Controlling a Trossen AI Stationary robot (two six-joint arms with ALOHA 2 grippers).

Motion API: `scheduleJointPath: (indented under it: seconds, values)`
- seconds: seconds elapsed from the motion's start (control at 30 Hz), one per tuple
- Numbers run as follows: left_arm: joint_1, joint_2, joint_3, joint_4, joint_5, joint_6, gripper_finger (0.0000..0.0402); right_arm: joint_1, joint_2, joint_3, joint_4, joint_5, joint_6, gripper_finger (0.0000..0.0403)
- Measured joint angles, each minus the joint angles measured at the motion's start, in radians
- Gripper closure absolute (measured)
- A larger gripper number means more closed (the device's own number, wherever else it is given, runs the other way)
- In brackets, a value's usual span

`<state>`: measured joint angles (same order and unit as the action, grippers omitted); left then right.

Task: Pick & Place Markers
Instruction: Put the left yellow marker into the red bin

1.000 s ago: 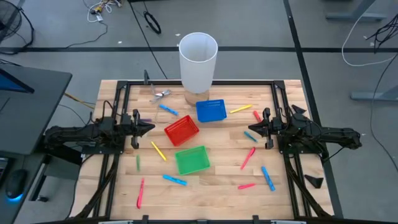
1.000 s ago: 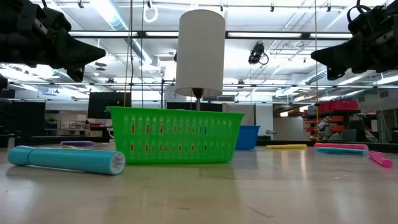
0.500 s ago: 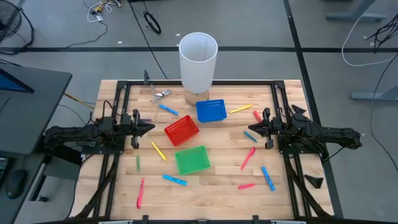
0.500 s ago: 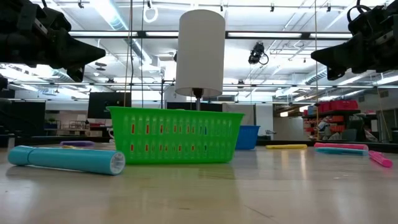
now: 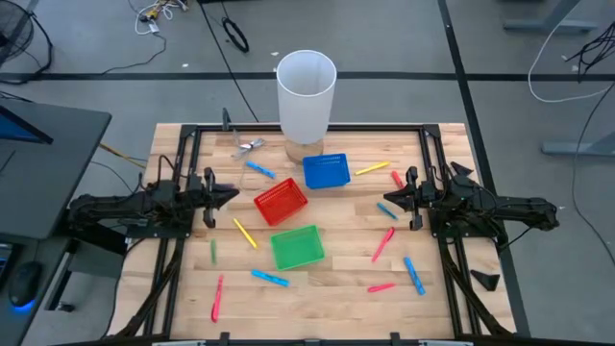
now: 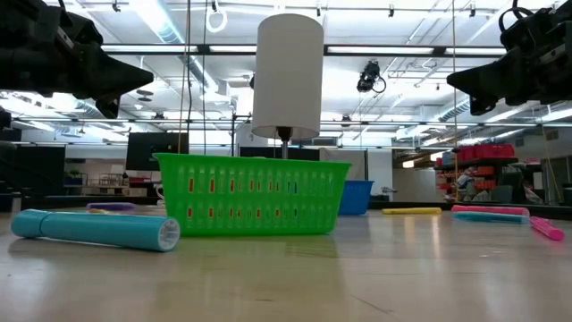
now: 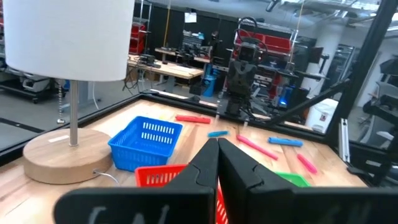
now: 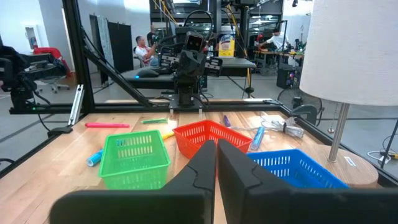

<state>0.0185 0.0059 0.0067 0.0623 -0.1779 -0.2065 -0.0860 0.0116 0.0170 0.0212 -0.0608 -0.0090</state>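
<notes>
We see both arms parked over the wooden table (image 5: 317, 288), one at each side edge. The left hand (image 5: 229, 195) hangs above the table's left side with its fingers (image 7: 208, 163) pressed together and nothing between them; the right hand (image 5: 388, 203) mirrors it on the right side, likewise closed and empty. Between them sit three mesh baskets: the red basket (image 5: 281, 202), the blue basket (image 5: 326, 170) beside the lamp (image 5: 307, 94), and the green basket (image 5: 296, 247) nearest the front edge. The markers (image 5: 383, 242) lie scattered flat on the table, none in any basket: a yellow one (image 5: 245, 232) just left of the green basket, a light blue one (image 5: 269, 278) in front of it, a pink one (image 5: 217, 297) near the front left, and pink, blue and yellow ones spread over the right half. The lamp's bundled cord (image 5: 248, 146) lies near the lamp base.
</notes>
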Motion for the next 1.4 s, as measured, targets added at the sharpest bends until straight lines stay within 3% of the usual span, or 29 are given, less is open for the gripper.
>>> scheduleJointPath:
  seconds: [0.63, 1.07, 1.4]
  values:
    - [0.000, 0.001, 0.059, 0.004, 0.041, 0.011, 0.0383, 0.000, 0.000, 0.000, 0.000, 0.000, 0.000, 0.0382]
    - [0.000, 0.001, 0.214, 0.000, -0.002, -0.075, 0.0250, 0.000, 0.000, 0.000, 0.000, 0.000, 0.000, 0.0382]
    - [0.000, 0.042, 0.389, -0.034, 0.018, -0.071, 0.0232, 0.000, 0.000, 0.000, 0.000, 0.000, 0.000, 0.0382]
